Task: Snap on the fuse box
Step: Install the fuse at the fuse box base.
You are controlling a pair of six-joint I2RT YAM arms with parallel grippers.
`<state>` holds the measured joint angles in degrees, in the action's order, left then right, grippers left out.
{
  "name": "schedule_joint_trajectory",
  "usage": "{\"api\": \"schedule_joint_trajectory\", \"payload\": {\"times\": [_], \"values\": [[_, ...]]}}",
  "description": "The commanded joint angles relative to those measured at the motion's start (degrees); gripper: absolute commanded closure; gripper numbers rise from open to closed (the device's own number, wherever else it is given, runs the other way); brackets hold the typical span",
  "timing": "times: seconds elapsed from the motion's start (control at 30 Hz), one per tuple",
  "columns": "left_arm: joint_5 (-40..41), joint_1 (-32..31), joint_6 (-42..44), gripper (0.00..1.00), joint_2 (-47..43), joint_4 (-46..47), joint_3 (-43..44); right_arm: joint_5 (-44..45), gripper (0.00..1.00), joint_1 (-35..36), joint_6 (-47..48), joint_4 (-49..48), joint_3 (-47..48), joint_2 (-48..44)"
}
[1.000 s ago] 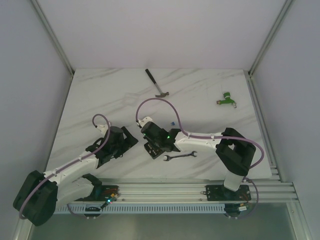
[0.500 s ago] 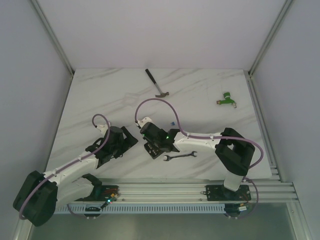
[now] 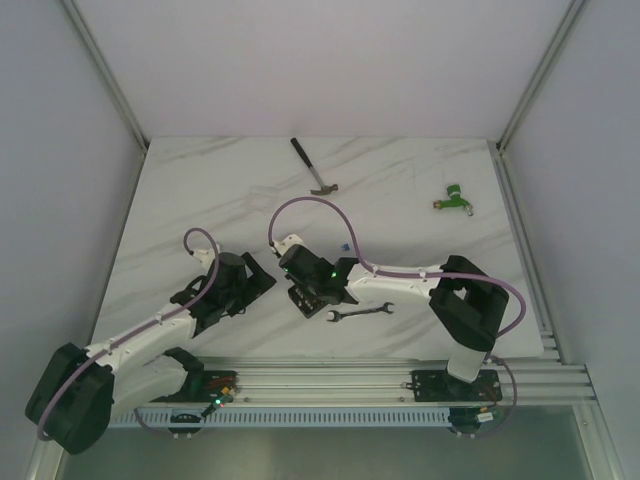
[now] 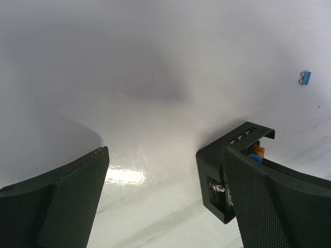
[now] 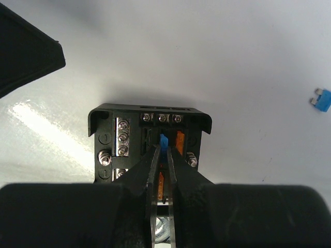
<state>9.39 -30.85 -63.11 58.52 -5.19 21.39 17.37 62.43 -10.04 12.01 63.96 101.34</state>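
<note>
The fuse box (image 5: 111,124) is a small square black box lying open on the white table, with screws and orange fuses inside. My right gripper (image 5: 164,150) hangs right over it, shut on a small blue fuse (image 5: 164,140) whose tip pokes out past the fingertips among the fuse slots. From above, the right gripper (image 3: 305,288) covers most of the fuse box (image 3: 300,304). My left gripper (image 3: 262,278) stands open just left of the box. In its own view the left gripper (image 4: 165,155) holds nothing, and the fuse box (image 4: 214,168) sits by its right finger (image 4: 279,206).
A loose blue fuse (image 3: 343,246) lies just beyond the box, also seen as a blue fuse (image 5: 321,99) on the table. A wrench (image 3: 362,312) lies right of the box. A hammer (image 3: 313,167) and a green tool (image 3: 454,198) lie far back.
The right gripper has crept slightly left over the fuse box. The left arm has not moved.
</note>
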Motion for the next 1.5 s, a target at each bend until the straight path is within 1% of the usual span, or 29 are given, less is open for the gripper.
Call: {"api": "schedule_joint_trajectory", "payload": {"times": [0.0,0.4,0.67,0.83,1.17,1.33,1.47], "values": [[-0.07,0.25,0.25,0.00,-1.04,-0.47,-0.79,-1.42,0.85,0.74,-0.07,0.95,2.01,0.67],[-0.15,0.26,0.31,0.00,-1.32,-0.44,-0.77,-2.39,0.84,0.76,0.24,1.03,2.60,0.45],[-0.75,0.21,0.39,0.00,-1.31,-0.41,-0.69,-3.90,0.79,0.71,0.97,1.08,3.06,0.15],[-1.29,0.25,0.60,0.00,-1.31,-0.45,-0.61,-4.25,0.79,0.67,1.01,1.13,3.14,0.34],[-1.74,0.22,0.71,0.00,-1.31,-0.42,-0.74,-0.90,0.89,0.43,0.98,1.32,2.47,0.65],[-2.03,0.22,0.78,0.00,-1.51,-0.49,-0.85,-1.61,0.93,-0.07,1.38,1.44,2.35,0.89],[-2.58,0.26,1.16,0.00,-1.41,-0.43,-0.77,-4.54,0.95,-1.33,1.94,1.43,1.83,1.16]]}}
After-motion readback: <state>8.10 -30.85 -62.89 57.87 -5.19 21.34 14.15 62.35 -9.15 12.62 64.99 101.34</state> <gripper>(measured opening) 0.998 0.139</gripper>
